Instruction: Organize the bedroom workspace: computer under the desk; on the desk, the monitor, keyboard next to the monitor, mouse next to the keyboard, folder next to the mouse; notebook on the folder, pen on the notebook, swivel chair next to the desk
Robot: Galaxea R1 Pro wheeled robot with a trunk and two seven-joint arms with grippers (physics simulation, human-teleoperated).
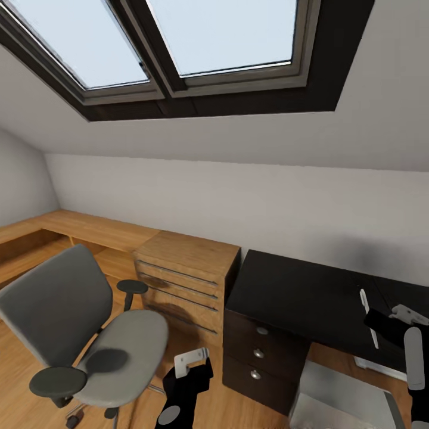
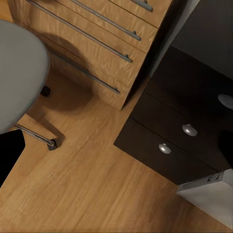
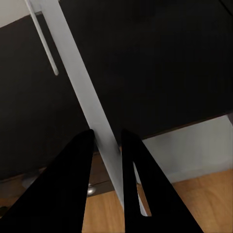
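Swivel chair point(image 1: 89, 333) stands at the left, its seat bare. The left gripper point(image 1: 192, 362) hangs low beside it, and whether it is open cannot be told. Further right, over the desk point(image 1: 298, 292), the right gripper point(image 3: 107, 133) is clamped on the white pen point(image 3: 46, 43). The pen likely wants levelling flat before lowering onto the notebook.
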